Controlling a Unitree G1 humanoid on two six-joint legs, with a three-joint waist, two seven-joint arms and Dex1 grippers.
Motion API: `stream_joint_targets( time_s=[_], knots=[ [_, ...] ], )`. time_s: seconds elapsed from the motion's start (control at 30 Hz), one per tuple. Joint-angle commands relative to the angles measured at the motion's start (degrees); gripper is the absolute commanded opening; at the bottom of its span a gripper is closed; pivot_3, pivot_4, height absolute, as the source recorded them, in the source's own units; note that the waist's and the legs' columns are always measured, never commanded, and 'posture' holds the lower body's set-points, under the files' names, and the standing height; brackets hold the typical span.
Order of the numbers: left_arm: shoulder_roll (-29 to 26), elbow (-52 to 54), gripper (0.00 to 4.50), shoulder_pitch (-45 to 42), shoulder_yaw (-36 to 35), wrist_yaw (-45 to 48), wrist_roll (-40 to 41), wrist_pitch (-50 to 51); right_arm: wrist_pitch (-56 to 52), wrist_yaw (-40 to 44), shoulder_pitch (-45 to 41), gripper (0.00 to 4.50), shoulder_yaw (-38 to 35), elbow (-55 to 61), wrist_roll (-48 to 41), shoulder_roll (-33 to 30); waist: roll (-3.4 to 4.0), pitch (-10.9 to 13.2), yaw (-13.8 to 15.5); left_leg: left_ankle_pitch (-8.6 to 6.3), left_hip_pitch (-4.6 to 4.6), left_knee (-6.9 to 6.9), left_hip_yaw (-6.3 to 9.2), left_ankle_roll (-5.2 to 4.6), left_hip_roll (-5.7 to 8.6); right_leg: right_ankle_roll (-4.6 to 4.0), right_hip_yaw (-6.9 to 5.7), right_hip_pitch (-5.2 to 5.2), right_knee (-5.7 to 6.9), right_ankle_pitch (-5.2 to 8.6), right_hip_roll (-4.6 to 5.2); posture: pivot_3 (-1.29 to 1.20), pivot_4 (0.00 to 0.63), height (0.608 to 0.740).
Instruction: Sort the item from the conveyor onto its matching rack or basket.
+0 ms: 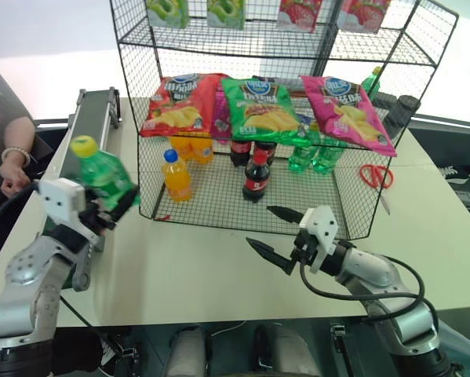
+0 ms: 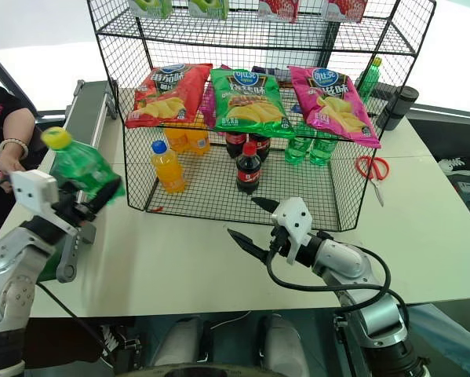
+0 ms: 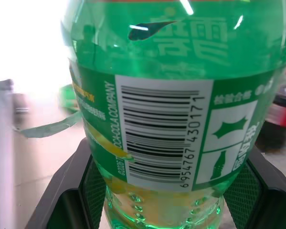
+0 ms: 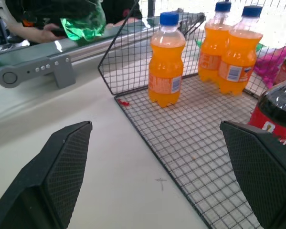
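Note:
The item, a clear-green soda bottle (image 1: 103, 174) with a yellow cap, hangs tilted above the near end of the conveyor (image 1: 93, 118), at the table's left side. My left gripper (image 1: 113, 206) is shut on its lower body, and its black fingers (image 3: 57, 191) hug the labelled bottle (image 3: 181, 119) on both sides. The black wire rack (image 1: 297, 47) stands just right of the bottle. My right gripper (image 1: 260, 226) is open and holds nothing; it hovers over the table at the rack's front edge, fingers (image 4: 61, 162) spread wide.
The rack's lowest tier holds orange bottles (image 4: 165, 62), cola bottles (image 1: 256, 177) and green bottles (image 1: 313, 153), with chip bags (image 1: 258, 106) on the shelf above. Red scissors (image 1: 376, 177) lie to its right. A person's arm (image 1: 15, 153) rests beside the conveyor.

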State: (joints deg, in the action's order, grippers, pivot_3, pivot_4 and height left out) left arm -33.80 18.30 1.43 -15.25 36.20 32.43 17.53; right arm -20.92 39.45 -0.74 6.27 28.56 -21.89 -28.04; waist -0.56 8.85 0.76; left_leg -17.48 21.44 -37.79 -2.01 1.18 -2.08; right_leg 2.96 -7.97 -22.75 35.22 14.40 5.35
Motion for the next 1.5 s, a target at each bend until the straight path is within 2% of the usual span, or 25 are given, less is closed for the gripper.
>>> stream_joint_targets(
  time_s=[0.03,0.23,0.4,0.57,0.87,0.97,1.0,1.03,1.2,1.27,1.33,1.5],
  knots=[
    [-0.3,3.0,2.71,-2.8,6.1,5.0,-0.7,-0.4,-2.0,0.0,-2.2,4.5,-1.5,4.0,-3.9,0.4,0.01,0.0,0.0,0.0,0.0,0.01,0.0,0.0,0.0,0.0,0.0,-0.01,0.0,0.0,-0.01,0.0,0.15,0.735],
    [5.0,-6.4,2.71,-13.5,20.9,14.7,-7.1,-5.3,-4.1,-1.3,-4.1,4.5,-0.4,5.4,-5.2,1.5,0.02,0.0,0.1,0.0,0.01,0.03,0.05,0.0,0.02,0.01,0.0,0.0,-0.01,-0.01,-0.22,0.0,0.15,0.735],
    [10.0,-14.2,2.71,-20.3,26.6,19.8,-10.5,-9.4,-3.9,-2.0,-4.0,4.5,0.3,5.6,-4.6,2.3,0.02,0.0,-0.1,0.0,0.02,0.03,0.0,-0.02,0.14,0.04,0.02,-0.01,-0.03,-0.02,-0.26,0.0,0.15,0.735],
    [13.8,-19.0,2.71,-24.3,30.1,23.8,-12.3,-12.3,-3.2,-3.5,-2.8,4.5,0.2,6.0,-3.5,2.9,0.03,0.0,0.1,0.01,0.0,0.05,0.06,-0.03,0.14,0.04,0.0,-0.01,0.02,-0.02,-0.32,0.0,0.15,0.735],
    [14.8,-20.0,2.71,-25.1,30.7,27.4,-13.9,-14.7,-3.5,-4.5,-1.4,4.5,0.0,6.7,-4.3,3.2,0.03,0.0,0.0,0.01,-0.01,0.03,0.08,-0.03,0.13,0.04,0.0,0.01,0.04,-0.02,-0.31,0.0,0.15,0.735],
    [14.8,-19.7,2.71,-25.0,30.7,27.9,-14.3,-15.0,-4.0,-3.9,-1.6,3.69,0.2,6.7,-5.3,3.3,0.03,0.0,0.0,0.01,-0.01,0.02,0.08,-0.03,0.12,0.04,0.0,0.02,0.03,-0.02,-0.3,0.0,0.15,0.735],
    [14.8,-19.5,2.71,-24.8,30.7,27.8,-14.4,-15.0,-4.4,-3.6,-1.6,3.17,0.3,6.9,-5.9,3.2,0.03,0.0,0.0,0.01,-0.01,0.02,0.09,-0.03,0.12,0.04,0.01,0.02,0.03,-0.02,-0.3,0.0,0.15,0.735],
    [14.9,-19.4,2.71,-24.7,30.8,27.8,-14.6,-15.1,-4.7,-3.4,-1.5,2.93,0.4,7.0,-6.3,3.1,0.03,0.0,0.0,0.01,-0.01,0.02,0.08,-0.03,0.12,0.04,0.01,0.02,0.03,-0.02,-0.29,0.0,0.15,0.735],
    [14.8,-18.4,2.71,-24.1,31.0,27.8,-14.3,-13.6,-4.9,-3.5,-1.5,2.93,0.4,7.0,-6.0,2.9,0.03,0.0,0.0,0.01,-0.01,0.02,0.09,-0.03,0.12,0.04,0.01,0.02,0.03,-0.02,-0.3,0.0,0.15,0.735],
    [14.7,-18.1,3.76,-23.9,31.0,27.7,-14.0,-12.6,-4.8,-3.7,-1.6,2.93,0.3,6.9,-5.8,3.0,0.03,0.0,0.0,0.01,-0.01,0.02,0.09,-0.03,0.13,0.05,0.01,0.03,0.03,-0.02,-0.3,0.0,0.15,0.735],
    [14.6,-18.0,4.43,-23.8,30.9,27.1,-14.7,-13.0,-4.8,-3.9,-1.8,2.93,0.1,6.8,-5.8,3.3,0.03,0.0,0.0,0.01,-0.01,0.02,0.09,-0.03,0.13,0.05,0.01,0.02,0.03,-0.02,-0.3,0.0,0.15,0.735],
    [13.6,-18.2,4.43,-23.1,30.0,24.8,-16.6,-12.6,-3.5,-5.8,-2.1,2.93,-1.9,5.9,-4.6,4.1,0.03,0.0,0.0,0.01,-0.02,0.02,0.09,-0.03,0.13,0.04,0.01,0.03,0.04,-0.02,-0.3,0.0,0.15,0.735]
  ],
)
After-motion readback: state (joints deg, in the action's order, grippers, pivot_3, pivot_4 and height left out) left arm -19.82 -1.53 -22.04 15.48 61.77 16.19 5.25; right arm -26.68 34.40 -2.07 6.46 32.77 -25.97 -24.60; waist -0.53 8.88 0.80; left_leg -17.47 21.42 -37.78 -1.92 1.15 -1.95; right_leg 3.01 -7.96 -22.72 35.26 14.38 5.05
